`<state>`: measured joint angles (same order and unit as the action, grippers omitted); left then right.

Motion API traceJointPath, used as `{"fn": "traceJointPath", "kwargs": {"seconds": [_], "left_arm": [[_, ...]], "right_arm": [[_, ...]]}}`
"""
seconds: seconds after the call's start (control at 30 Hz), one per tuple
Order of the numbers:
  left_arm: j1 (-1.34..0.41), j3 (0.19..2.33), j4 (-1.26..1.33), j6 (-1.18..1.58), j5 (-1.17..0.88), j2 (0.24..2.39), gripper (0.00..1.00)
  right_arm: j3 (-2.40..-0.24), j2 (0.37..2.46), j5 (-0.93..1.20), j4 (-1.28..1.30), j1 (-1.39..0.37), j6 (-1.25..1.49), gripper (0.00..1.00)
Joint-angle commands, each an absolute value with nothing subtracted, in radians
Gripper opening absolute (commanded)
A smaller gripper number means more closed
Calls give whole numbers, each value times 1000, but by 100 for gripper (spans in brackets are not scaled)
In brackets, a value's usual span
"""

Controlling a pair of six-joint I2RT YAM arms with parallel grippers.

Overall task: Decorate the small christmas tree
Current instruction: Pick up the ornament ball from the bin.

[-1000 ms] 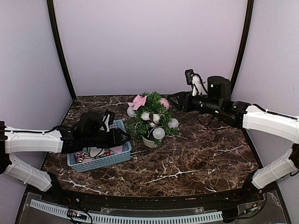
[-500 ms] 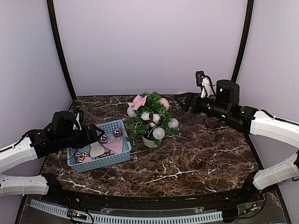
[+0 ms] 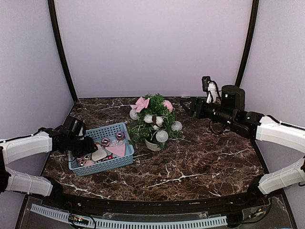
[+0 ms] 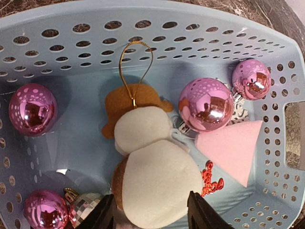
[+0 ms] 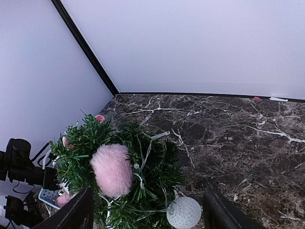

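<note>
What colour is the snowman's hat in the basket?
Orange-brown; the hat shows best in the left wrist view.

Right gripper fingers spread wide, small christmas tree framed between them. Pink fluffy ball on its branches; white ball hangs lower right. Marble table beyond.

Pale-blue basket; shiny pink baubles; dark-green tree

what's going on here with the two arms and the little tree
A small tree is being decorated; it already carries white balls, a pink bow and a pink pom-pom. The left claw is open above the blue basket, over a snowman ornament; it is not gripping it. The right claw hangs open beside the tree, empty.
</note>
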<state>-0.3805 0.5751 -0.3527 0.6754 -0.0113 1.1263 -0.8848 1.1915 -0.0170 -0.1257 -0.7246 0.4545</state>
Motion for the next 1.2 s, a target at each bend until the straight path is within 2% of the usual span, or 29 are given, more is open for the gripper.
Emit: {"fn": "traceJointPath", "kwargs": {"seconds": [0.0, 0.2, 0.37, 0.5, 1.03, 1.07, 1.13, 1.17], "left_arm": [[-374, 613, -408, 628, -11, 1126, 50], [-374, 611, -551, 653, -56, 1049, 41], [-376, 623, -649, 665, -146, 1033, 40], [-376, 632, -696, 684, -137, 1050, 39], [-381, 596, -650, 691, -130, 1212, 47], [-381, 595, -649, 692, -128, 1211, 46], [-386, 602, -657, 697, -115, 1201, 30], [-389, 604, -669, 701, -111, 1183, 26]], "right_arm": [[-868, 1172, -43, -144, -720, 471, 78], [-852, 1181, -51, -150, -719, 481, 79], [-838, 1198, -44, -174, -719, 495, 79], [-826, 1193, -41, -185, -719, 505, 79], [-775, 1117, -76, -181, -716, 493, 80], [-770, 1113, -79, -182, -715, 495, 80], [-763, 1105, -84, -183, -715, 499, 80], [-761, 1102, -86, -183, -713, 501, 80]]}}
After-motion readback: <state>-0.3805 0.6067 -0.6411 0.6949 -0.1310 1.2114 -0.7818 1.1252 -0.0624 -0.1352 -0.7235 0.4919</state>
